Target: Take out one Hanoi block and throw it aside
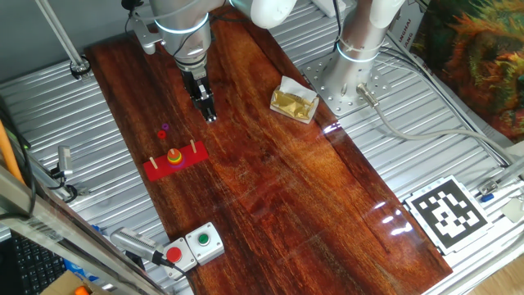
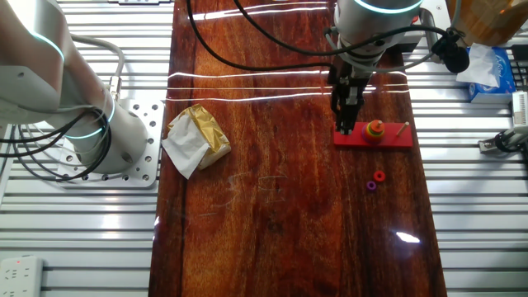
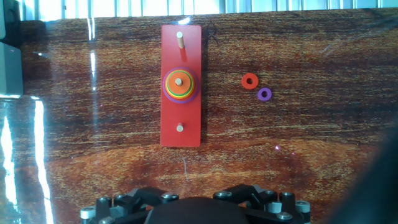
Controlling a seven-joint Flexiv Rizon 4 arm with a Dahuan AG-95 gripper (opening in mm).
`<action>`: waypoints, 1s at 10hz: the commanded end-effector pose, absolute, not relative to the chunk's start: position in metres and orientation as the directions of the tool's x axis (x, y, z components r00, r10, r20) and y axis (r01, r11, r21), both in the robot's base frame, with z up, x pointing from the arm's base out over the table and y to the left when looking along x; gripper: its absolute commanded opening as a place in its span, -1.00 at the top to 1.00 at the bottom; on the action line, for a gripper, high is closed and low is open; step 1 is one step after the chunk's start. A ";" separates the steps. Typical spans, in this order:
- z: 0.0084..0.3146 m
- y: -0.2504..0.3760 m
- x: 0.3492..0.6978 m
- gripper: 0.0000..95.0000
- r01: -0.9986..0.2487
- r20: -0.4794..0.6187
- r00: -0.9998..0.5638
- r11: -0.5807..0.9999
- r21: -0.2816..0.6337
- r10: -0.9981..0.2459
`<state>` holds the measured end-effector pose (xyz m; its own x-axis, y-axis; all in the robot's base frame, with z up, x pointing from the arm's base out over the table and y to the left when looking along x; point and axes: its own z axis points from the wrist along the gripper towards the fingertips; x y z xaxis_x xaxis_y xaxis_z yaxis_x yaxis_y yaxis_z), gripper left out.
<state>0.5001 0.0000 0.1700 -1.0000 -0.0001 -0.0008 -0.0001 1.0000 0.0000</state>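
Note:
The orange Hanoi block [image 3: 179, 81] sits on top of a small stack of discs on the middle peg of a red base [image 3: 186, 142]. It also shows in one fixed view [image 1: 174, 152] and in the other fixed view [image 2: 375, 125]. My gripper [image 1: 210, 115] hangs above the table just beyond the base, near one end peg [image 2: 346, 128]. Its fingers are wide open and hold nothing. The hand view shows only the gripper's body at the bottom edge, not the fingertips. A tiny red ring [image 3: 250, 80] and a tiny purple ring [image 3: 264, 94] lie loose on the table beside the base.
A crumpled yellow and white wrapper [image 1: 295, 101] lies near the arm's mount [image 1: 352, 78]. A box with a red and a green button [image 1: 195, 246] stands at the table's near end. A black-and-white tag [image 1: 446, 215] lies on the metal surround.

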 end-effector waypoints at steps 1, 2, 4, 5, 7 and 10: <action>0.170 0.000 0.500 -1.00 0.000 0.000 -1.000 1.000 0.000 0.000; 0.169 0.003 0.501 1.00 -0.127 -0.017 -0.992 0.992 -0.017 -0.128; 0.169 0.003 0.501 1.00 -0.111 -0.022 -0.994 0.994 0.022 -0.110; 0.169 0.004 0.501 1.00 -0.124 -0.022 -0.992 0.992 0.017 -0.123; 0.169 0.004 0.501 1.00 -0.126 -0.017 -0.992 0.992 0.012 -0.126; 0.169 0.004 0.501 1.00 -0.109 0.010 -0.994 0.994 0.010 -0.109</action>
<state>0.5010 0.0041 0.1690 -0.9927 -0.1199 0.0096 -0.1198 0.9928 0.0081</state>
